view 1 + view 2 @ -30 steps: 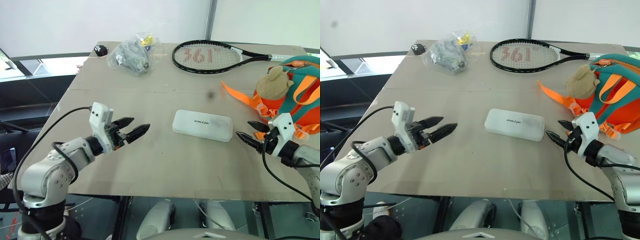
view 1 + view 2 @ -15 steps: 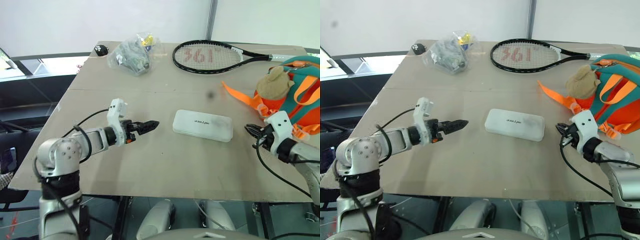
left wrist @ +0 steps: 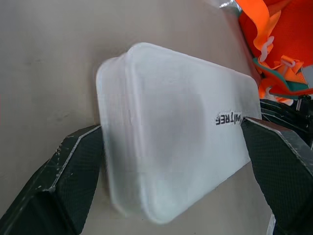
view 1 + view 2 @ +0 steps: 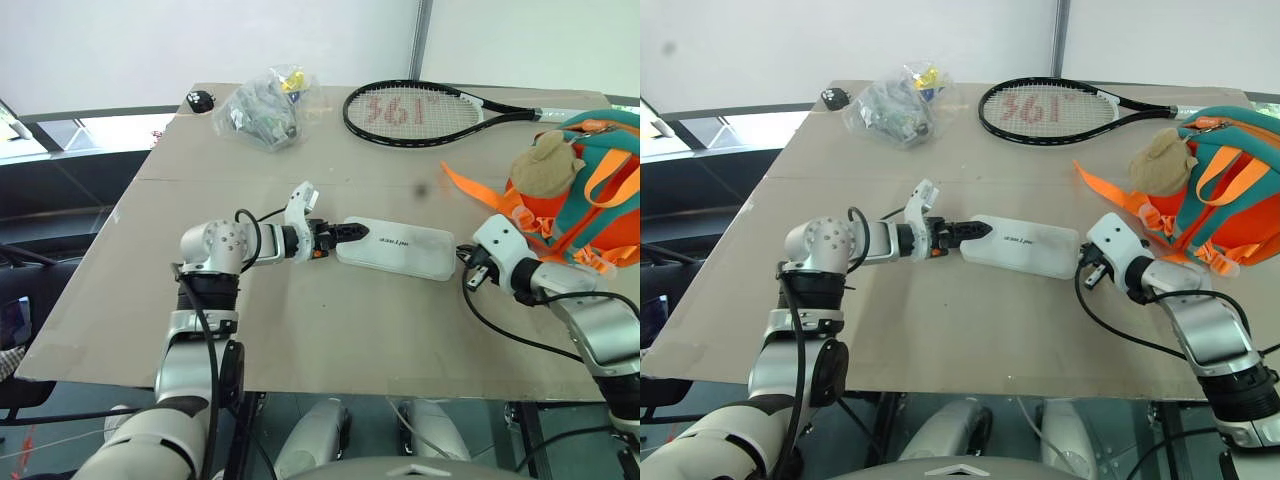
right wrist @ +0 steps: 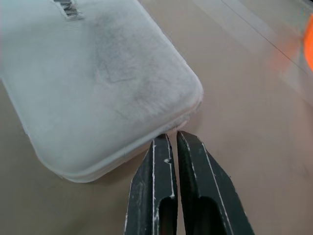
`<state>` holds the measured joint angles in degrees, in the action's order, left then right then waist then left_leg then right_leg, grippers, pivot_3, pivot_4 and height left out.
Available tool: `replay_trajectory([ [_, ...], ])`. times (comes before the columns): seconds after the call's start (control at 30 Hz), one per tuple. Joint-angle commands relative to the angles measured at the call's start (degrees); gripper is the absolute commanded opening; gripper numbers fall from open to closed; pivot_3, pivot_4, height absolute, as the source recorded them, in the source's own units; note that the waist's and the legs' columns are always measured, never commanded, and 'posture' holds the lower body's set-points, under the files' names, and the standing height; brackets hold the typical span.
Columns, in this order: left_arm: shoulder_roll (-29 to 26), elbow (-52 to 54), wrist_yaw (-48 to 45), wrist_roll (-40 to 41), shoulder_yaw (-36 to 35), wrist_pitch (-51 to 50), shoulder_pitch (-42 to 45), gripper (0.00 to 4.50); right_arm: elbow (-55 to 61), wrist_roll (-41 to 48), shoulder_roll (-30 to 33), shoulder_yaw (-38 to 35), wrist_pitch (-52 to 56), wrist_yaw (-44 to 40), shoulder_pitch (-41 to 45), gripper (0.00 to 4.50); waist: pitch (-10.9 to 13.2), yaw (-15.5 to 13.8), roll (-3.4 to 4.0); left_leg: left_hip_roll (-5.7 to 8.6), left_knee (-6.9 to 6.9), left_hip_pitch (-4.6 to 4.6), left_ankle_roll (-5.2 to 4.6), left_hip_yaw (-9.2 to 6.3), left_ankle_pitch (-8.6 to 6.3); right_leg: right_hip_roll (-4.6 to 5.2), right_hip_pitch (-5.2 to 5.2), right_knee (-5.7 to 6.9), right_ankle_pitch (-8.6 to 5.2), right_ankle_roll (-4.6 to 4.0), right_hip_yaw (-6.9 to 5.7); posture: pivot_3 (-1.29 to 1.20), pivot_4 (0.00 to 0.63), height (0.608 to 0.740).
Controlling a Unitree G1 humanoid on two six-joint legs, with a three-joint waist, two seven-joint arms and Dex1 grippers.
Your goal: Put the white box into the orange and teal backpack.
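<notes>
Left pincer (image 3: 171, 147): spread wide, one finger (image 3: 73, 171) above the white box's top, the other low by its near short end; not yet clamped. Stance suits a grab across the box's thickness.
Right pincer (image 5: 171, 142): fingers pressed together, holding nothing; tips sit against the rounded corner at the box's far short end. Likely a stop, so the box cannot slide away while the left one takes hold.
White box: flat on the table (image 4: 300, 330), lettering up, lying between the two pincers, near the table's middle. Not lifted.
Backpack (image 4: 590, 200): orange and teal, at the table's right edge, just beyond the right arm; beige plush toy (image 4: 545, 165) on its front, orange straps (image 4: 480, 195) trailing toward the box. Opening not readable from here.
Step in hand: securing the box from both ends before any lift; packing itself not started.
Bystanders: black racket (image 4: 420, 105) and clear bag of small items (image 4: 262, 110) at the far edge, well apart from the work.
Risk: smooth case, could squirt out if squeezed off-centre.
</notes>
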<state>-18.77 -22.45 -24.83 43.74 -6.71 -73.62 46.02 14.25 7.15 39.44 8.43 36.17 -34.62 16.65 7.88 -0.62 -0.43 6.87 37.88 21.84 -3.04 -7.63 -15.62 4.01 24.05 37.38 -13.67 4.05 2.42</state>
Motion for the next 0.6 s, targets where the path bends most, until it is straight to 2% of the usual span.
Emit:
replay_trajectory([
  [0.03, 1.5, -4.3, -6.3, -1.2, 3.3, 0.0, 0.9, 4.5, -0.9, -1.8, -2.2, 4.8, -1.2, -2.2, 4.3, 0.06, 0.0, 0.0, 0.0, 0.0, 0.04, -0.02, 0.0, 0.0, 0.0, 0.0, -0.01, 0.03, 0.0, 0.0, 0.0, 0.0, 0.15, 0.739],
  [0.23, 3.1, -4.0, -11.7, 1.6, -0.1, -4.1, 0.9, 4.5, -3.6, -4.4, -4.6, 7.2, -3.4, -2.9, 6.6, 0.06, 0.0, -0.1, -0.01, 0.02, 0.23, 0.06, 0.0, -0.08, -0.01, 0.01, -0.01, 0.14, 0.0, 0.0, -0.08, 0.0, 0.15, 0.739],
  [0.43, 3.6, -1.3, -10.3, 3.6, -7.5, -7.2, -1.4, 4.5, -4.9, -5.5, -5.4, 6.1, -5.7, -3.1, 6.0, 0.06, 0.0, 0.2, -0.01, 0.03, 0.3, 0.05, 0.01, -0.09, -0.01, 0.0, 0.02, 0.26, 0.0, 0.0, -0.06, 0.0, 0.15, 0.739],
  [0.57, 3.6, 2.3, -9.3, 5.1, -11.5, -9.0, -4.7, 3.63, -5.3, -5.1, -6.5, 4.9, -7.4, -2.5, 5.3, 0.0, 0.0, 0.2, -0.01, 0.03, 0.3, 0.06, 0.01, -0.09, -0.01, 0.0, 0.03, 0.26, 0.0, 0.0, -0.05, 0.0, 0.15, 0.739],
  [0.6, 3.8, 2.9, -8.9, 5.2, -12.1, -9.2, -5.1, 3.24, -5.2, -4.9, -6.8, 4.7, -7.5, -2.4, 5.3, 0.0, 0.0, 0.2, -0.01, 0.03, 0.29, 0.06, 0.01, -0.08, -0.01, 0.01, 0.03, 0.26, 0.0, 0.01, -0.04, 0.0, 0.15, 0.739],
])
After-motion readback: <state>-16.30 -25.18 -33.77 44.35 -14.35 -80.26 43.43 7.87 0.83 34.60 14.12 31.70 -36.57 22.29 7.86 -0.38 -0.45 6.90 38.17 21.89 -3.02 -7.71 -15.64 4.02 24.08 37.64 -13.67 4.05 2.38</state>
